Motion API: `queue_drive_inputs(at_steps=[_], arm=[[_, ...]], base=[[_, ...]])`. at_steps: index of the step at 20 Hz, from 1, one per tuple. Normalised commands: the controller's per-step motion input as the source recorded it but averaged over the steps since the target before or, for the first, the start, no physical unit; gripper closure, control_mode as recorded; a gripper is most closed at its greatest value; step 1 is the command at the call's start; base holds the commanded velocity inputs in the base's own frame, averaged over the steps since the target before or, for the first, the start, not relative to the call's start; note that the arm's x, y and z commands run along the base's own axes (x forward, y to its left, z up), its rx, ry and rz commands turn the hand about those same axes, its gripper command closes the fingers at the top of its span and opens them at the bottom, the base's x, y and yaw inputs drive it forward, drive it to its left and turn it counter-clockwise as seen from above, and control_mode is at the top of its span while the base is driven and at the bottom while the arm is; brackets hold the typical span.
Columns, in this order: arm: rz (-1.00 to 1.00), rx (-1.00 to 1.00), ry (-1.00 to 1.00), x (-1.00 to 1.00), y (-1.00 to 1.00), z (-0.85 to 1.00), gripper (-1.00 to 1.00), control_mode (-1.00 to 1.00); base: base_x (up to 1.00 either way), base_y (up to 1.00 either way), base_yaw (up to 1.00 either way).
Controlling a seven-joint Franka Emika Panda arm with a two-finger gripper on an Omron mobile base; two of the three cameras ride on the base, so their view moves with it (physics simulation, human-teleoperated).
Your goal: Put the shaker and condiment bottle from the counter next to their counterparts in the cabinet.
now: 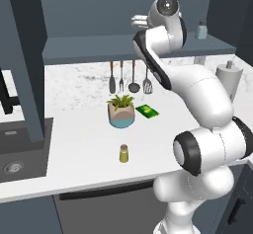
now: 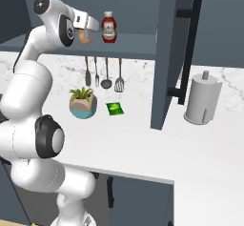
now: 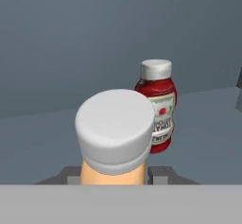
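Up at the shelf: gripper (image 2: 86,35) holds the condiment bottle (image 3: 116,138) level with the cabinet (image 2: 138,44) shelf.
Fingers: 2 dark tips pinch the bottle's orange body from both sides, seen in the hand view.
Bottle: hand view shows its pale cap from above, upright; right base view shows just a tan patch (image 2: 85,37) under the hand.
Ketchup (image 3: 157,106): upright on the shelf, just beside and behind the bottle; in the right base view it stands (image 2: 109,27) just right of the gripper.
Blue shaker (image 1: 201,30): left base view shows it at the shelf's right end.
Shaker (image 1: 124,153): left base view shows it on the counter (image 1: 84,149) near the front edge, in front of the plant pot (image 1: 121,111).
Counter extras: green packet (image 2: 115,108), hanging utensils (image 2: 102,72), paper-towel roll (image 2: 202,98).
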Motion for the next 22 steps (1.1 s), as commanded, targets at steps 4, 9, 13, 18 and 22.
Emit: queue_drive_inputs(at_steps=[4,9,13,18,22], arm=[[-0.01,0.0,0.01,0.16,0.0,0.0,1.0,-1.0],[0.0,0.0,0.0,0.16,0.0,-0.03,-1.0,-1.0],[0.0,0.0,0.0,0.03,0.0,0.0,-1.0,-1.0],[0.0,0.0,0.0,0.0,0.0,0.0,-1.0,-1.0],[0.0,0.0,0.0,0.0,0.0,0.0,-1.0,-1.0]], base=[[0.0,0.0,0.0],[0.0,0.0,0.0],[0.0,0.0,0.0],[0.0,0.0,0.0],[0.0,0.0,0.0]])
